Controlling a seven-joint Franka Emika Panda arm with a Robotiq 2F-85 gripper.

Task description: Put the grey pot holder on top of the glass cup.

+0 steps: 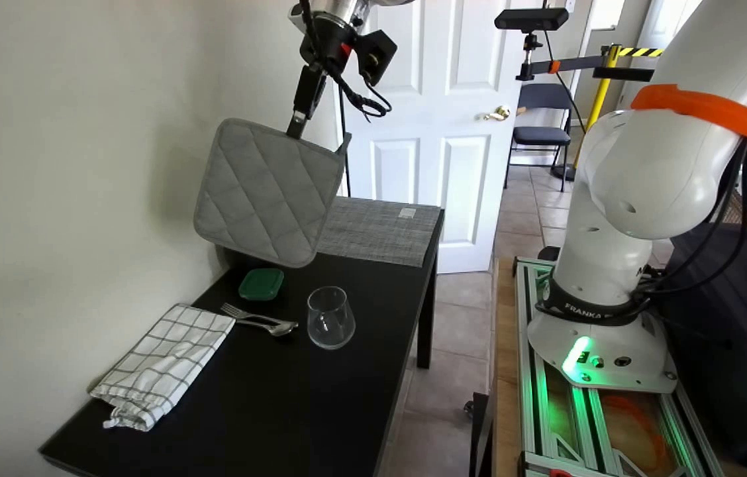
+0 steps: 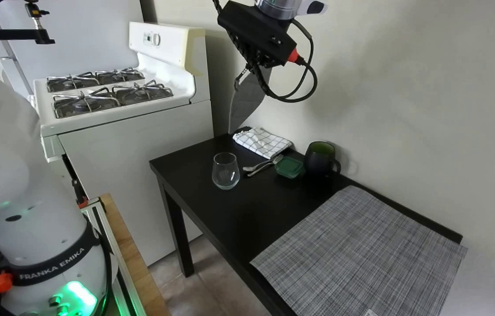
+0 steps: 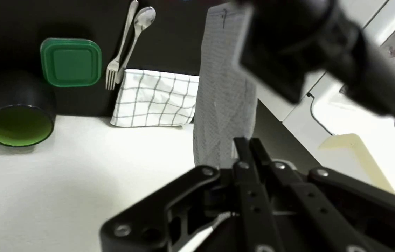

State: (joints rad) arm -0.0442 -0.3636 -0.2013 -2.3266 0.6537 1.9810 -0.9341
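The pot holder [image 1: 266,192], a grey quilted square, hangs tilted in the air above the tabletop [image 1: 320,404], well apart from the glass [image 1: 330,321]. The tool [image 1: 295,127] has it by the upper edge, jaws drawn almost together on the fabric, nearer the corner with the loop. In the wrist view the pot holder shows as a narrow strip beyond the jaws.

Lower, along the wall [image 1: 82,165], lies the cloth [image 1: 165,361], white with dark checks, rumpled at its near end. Just past it are the fork [image 1: 233,310] and the spoon [image 1: 282,328], side by side and facing opposite ways, tines toward the cloth, bowl toward the glass. The glass, clear and round-sided, stands upright on the tabletop, toward the side where the white arm [image 1: 618,172] is mounted.

Behind the fork and spoon sits the green box [image 1: 261,283]. In an exterior view the mug [image 2: 317,162], dark outside and green within, stands upright just beside the box; whether it touches the wall I cannot tell. The grey mat [image 1: 380,232] lies at the far end, a pale tag [image 1: 407,212] on it. Past that come a white panelled door [image 1: 426,86] and a dark chair [image 1: 541,134].
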